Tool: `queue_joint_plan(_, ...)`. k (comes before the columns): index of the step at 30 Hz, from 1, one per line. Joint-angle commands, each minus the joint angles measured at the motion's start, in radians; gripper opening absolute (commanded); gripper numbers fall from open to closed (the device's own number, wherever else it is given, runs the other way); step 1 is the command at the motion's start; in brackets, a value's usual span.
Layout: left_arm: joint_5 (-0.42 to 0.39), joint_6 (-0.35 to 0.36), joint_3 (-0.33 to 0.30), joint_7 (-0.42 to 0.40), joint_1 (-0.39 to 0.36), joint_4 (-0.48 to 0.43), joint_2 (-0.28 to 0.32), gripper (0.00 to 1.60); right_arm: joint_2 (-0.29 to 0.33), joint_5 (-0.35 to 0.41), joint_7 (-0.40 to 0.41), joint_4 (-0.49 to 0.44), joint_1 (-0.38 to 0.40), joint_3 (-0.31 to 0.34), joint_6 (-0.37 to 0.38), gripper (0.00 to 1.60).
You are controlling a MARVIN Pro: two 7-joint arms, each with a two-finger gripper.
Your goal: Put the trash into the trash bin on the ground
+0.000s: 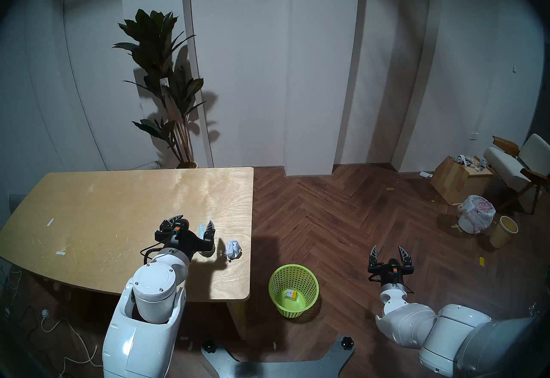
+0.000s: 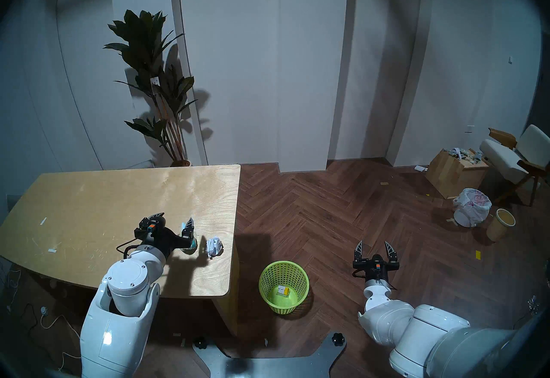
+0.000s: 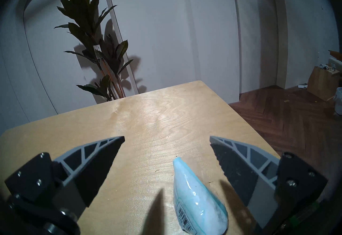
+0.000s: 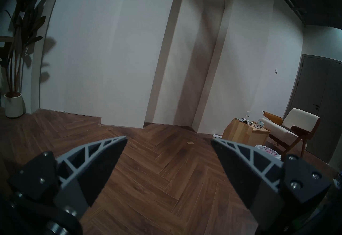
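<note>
A pale blue-white cone-shaped wrapper (image 3: 196, 197) lies on the wooden table (image 1: 119, 204), between the spread fingers of my left gripper (image 3: 166, 140), closer to the right finger and untouched. In the head view that left gripper (image 1: 195, 221) is open above the wrapper (image 1: 201, 227). A crumpled white paper ball (image 1: 232, 248) rests to its right near the table's right edge. The lime-green mesh trash bin (image 1: 293, 288) stands on the floor past that edge, with a yellow-topped cardboard box (image 1: 291, 294) inside. My right gripper (image 1: 388, 252) hovers open and empty over the floor, right of the bin.
A tall potted plant (image 1: 166, 85) stands behind the table. At the far right are a wooden box (image 1: 458, 179), a white bin with a pink-printed bag (image 1: 476, 213), a beige cylindrical bin (image 1: 504, 231) and an armchair (image 1: 518, 166). Cables (image 1: 59, 326) lie on the floor at left.
</note>
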Motion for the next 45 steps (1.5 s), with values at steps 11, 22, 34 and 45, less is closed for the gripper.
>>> queue_joint_plan(11, -0.003, 0.067, 0.007, -0.032, -0.013, 0.008, 0.006, 1.60, 0.045, -0.003, 0.045, -0.080, -0.027, 0.011, -0.011, 1.60)
queue_joint_plan(22, -0.002, 0.119, 0.009, -0.054, -0.022, 0.031, 0.010, 1.60, 0.075, -0.005, 0.078, -0.140, -0.051, 0.028, -0.011, 1.60)
queue_joint_plan(34, -0.004, 0.169, 0.009, -0.073, -0.039, 0.061, 0.015, 1.60, 0.109, -0.001, 0.112, -0.212, -0.079, 0.046, -0.011, 1.60)
queue_joint_plan(45, -0.007, 0.205, 0.011, -0.091, -0.063, 0.070, 0.019, 0.00, 0.147, 0.010, 0.144, -0.295, -0.111, 0.063, -0.011, 1.60)
